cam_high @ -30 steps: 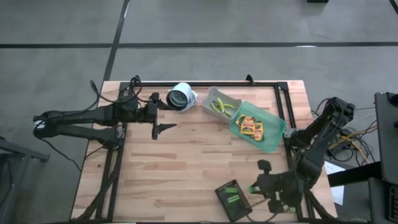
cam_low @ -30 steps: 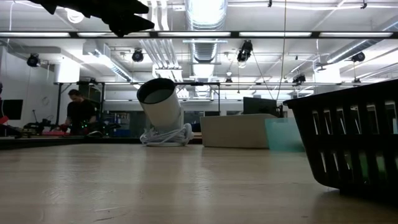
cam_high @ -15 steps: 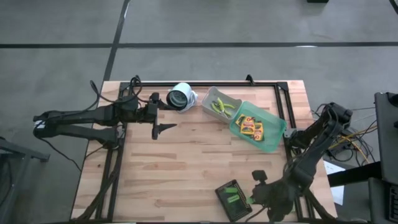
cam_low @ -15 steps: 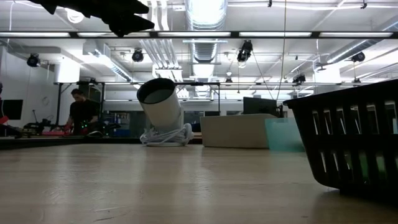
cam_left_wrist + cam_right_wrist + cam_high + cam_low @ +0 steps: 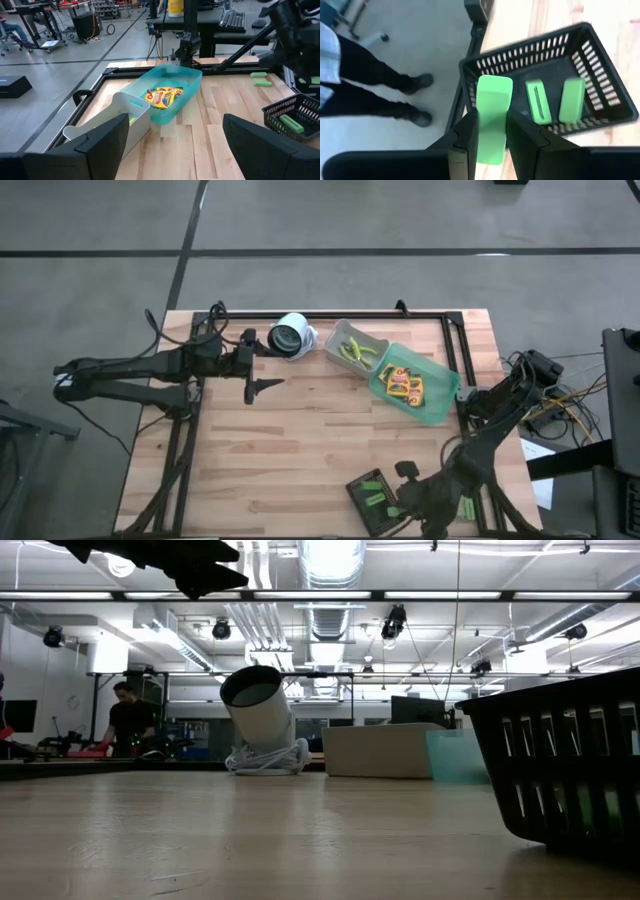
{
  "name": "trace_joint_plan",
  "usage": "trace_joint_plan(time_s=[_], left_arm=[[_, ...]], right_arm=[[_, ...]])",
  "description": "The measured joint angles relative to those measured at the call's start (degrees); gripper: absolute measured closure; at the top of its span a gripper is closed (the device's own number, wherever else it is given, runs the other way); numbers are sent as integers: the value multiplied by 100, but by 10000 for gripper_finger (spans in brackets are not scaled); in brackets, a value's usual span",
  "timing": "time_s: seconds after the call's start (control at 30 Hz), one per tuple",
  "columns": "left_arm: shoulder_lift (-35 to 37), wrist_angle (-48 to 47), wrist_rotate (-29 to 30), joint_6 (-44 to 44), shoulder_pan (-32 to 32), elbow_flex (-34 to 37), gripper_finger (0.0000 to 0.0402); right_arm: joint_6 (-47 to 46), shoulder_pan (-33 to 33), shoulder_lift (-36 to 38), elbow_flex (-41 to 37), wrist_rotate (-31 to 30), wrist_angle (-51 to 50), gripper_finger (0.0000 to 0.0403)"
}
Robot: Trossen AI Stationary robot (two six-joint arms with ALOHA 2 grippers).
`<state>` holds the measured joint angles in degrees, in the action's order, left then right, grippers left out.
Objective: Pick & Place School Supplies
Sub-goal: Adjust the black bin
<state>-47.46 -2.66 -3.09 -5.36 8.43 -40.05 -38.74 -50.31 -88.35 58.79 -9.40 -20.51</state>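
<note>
Right end effector point(image 5: 492, 131), fingers closed on a small bright green block point(image 5: 493, 117), hovers beside the dark slotted plastic tray point(image 5: 590, 45); early release would likely drop it outside. Left end effector point(image 5: 175, 137) waits wide open.

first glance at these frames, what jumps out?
The right end effector is shut on a bright green block, hanging beside the dark slotted basket at the table's near right edge; two more green blocks lie inside. Farther back, a teal bin holds yellow packs. The left end effector waits open, back left.
</note>
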Motion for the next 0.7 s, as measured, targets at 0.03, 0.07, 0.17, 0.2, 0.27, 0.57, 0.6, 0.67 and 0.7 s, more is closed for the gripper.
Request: trace_joint_plan(time_s=[0.03, 0.07, 0.17, 0.2, 0.27, 0.57, 0.6, 0.67, 0.7], left_arm=[[2, 0, 0, -1, 0, 1, 74], [0, 1, 0, 1, 0, 2, 73], [-1, 0, 0, 1, 0, 2, 74], [2, 0, 0, 1, 0, 1, 73], [-1, 0, 0, 1, 0, 0, 74], [0, 0, 0, 2, 0, 0, 74], [-1, 2, 0, 0, 0, 2, 74], [0, 0, 0, 0, 0, 1, 74], [-1, 0, 0, 0, 0, 2, 74]], right_arm=[[0, 47, 1, -89, 71, 161, 323], [1, 95, 1, -188, 147, 332, 323], [69, 206, 1, -481, 266, 896, 323], [117, 236, 1, -572, 305, 1086, 323], [170, 284, 1, -714, 398, 1289, 323], [282, 561, -462, -995, 828, 1923, 323], [282, 578, -513, -994, 840, 2025, 323], [306, 582, -554, -965, 838, 2070, 323], [315, 595, -554, -963, 839, 2072, 323]])
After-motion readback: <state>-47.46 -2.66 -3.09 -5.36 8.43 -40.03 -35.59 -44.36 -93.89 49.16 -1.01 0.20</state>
